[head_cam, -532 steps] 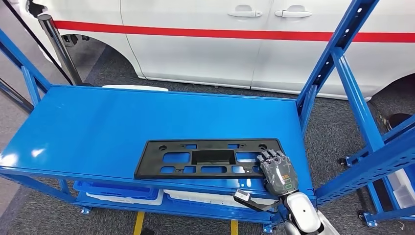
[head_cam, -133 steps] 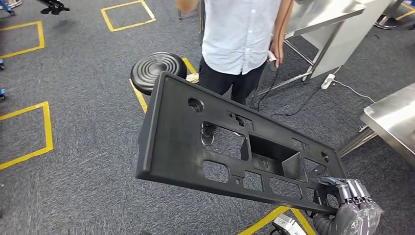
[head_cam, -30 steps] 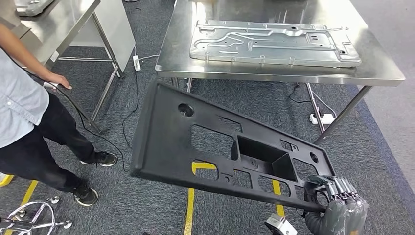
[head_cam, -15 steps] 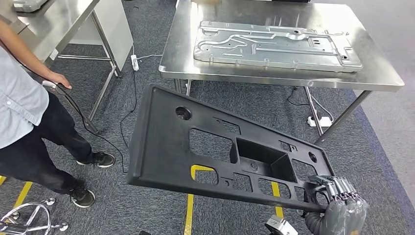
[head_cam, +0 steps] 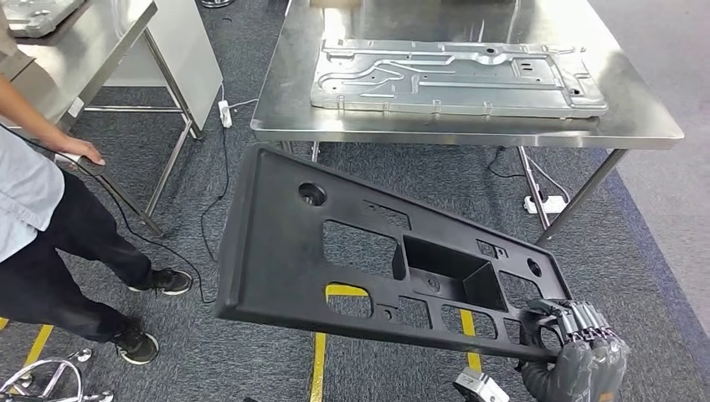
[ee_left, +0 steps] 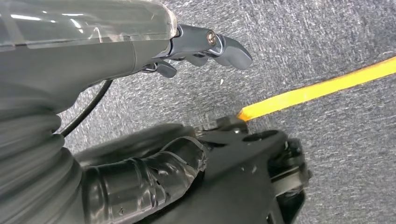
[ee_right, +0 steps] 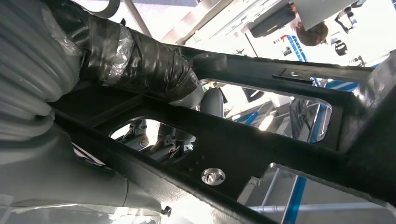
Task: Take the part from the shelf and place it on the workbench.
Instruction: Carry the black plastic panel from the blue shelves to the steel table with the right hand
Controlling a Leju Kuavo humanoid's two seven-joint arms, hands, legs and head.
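A: Nearest first. Right hand (head_cam: 578,356), low at the right of the head view, fingers wrapped round one end of the black part (head_cam: 335,251). Right wrist view: thumb across a bar of the part's frame, fingers hooked through a cut-out.

B: So the part hangs off that one end?

A: Yes. Long axis runs from the hand away to the robot's left and forward, far end higher, whole plate tilted, over carpet, touching nothing else.

B: Left hand (ee_left: 205,44)?

A: Left wrist view: holds nothing, fingers loosely curled over the floor, a yellow floor line (ee_left: 322,88) beside it. Right is the only hand on the part.

B: Target?

A: Steel worktop (head_cam: 653,126) straight ahead, beyond the part's far end. A grey metal panel (head_cam: 456,75) covers part of it; bare strip along the near edge. Person (head_cam: 33,218) stands off left.

B: Judgement?

A: Far end leads; it has to rise over the near edge.
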